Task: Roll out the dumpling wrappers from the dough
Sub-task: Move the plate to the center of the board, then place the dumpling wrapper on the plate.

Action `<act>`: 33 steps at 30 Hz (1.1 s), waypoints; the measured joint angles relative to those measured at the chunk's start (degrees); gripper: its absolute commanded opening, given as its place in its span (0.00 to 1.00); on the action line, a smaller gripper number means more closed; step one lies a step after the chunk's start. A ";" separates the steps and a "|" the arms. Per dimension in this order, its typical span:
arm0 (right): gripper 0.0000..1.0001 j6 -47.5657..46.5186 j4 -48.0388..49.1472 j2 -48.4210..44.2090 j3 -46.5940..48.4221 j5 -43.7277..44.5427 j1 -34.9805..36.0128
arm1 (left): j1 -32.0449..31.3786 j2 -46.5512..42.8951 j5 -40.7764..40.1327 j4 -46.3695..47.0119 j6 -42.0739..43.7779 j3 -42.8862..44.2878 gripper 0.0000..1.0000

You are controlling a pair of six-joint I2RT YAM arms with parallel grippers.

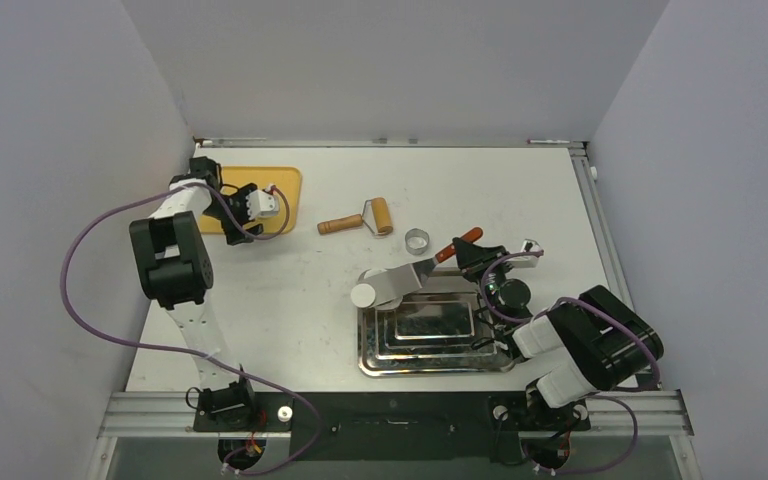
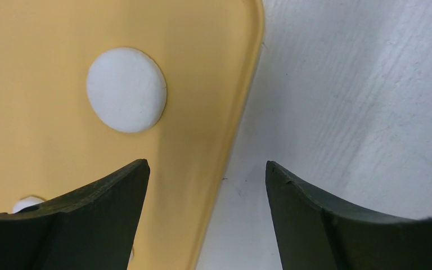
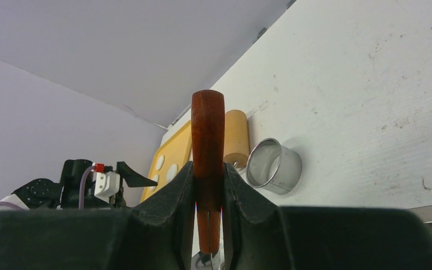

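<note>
1. The small white round dough lump (image 1: 364, 294) is riding at the very tip of the flat metal spatula blade (image 1: 398, 282), just off the corner of the shiny steel tray (image 1: 430, 367). Any tilt or jolt is likely sending it sliding onto the white table (image 1: 290, 290).
2. The right gripper (image 3: 208, 169) is pinching the red-brown wooden spatula handle (image 3: 208, 124) tightly between both fingers.
3. The left gripper (image 2: 205, 169) is hanging spread wide and holding nothing, straddling the rim of the yellow plastic tray (image 2: 242, 112), where another flat white dough disc (image 2: 126, 90) is lying. A rolled wrapper is showing partly under the spatula blade.
</note>
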 measured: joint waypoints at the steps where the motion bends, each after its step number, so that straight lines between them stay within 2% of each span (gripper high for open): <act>1: 0.08 0.07 0.55 0.35 0.00 -0.20 0.00 | -0.02 0.48 -0.02 0.33 0.39 0.00 0.72; 9: 0.08 -0.22 0.63 0.24 0.59 -1.25 0.02 | -0.26 5.11 -0.98 0.90 2.34 5.14 0.70; 14: 0.08 -0.39 0.44 -2.01 0.87 -1.25 0.02 | -0.66 6.47 -1.81 -0.57 2.69 7.02 0.60; 21: 0.08 -0.79 -1.07 -2.71 1.81 -1.25 0.02 | -1.03 6.97 -3.72 -3.58 3.37 7.69 0.25; 23: 0.08 -0.98 -1.68 -3.45 1.99 -1.20 0.00 | -1.20 6.97 -4.57 -4.24 3.48 7.43 0.18; 28: 0.08 -1.36 -2.40 -4.96 2.21 -1.09 0.00 | -3.04 2.64 -7.69 -1.70 4.24 0.26 0.06; 33: 0.08 -1.51 -2.97 -4.98 3.34 -0.72 0.00 | -7.78 -6.12 -11.80 0.26 3.58 -12.66 0.05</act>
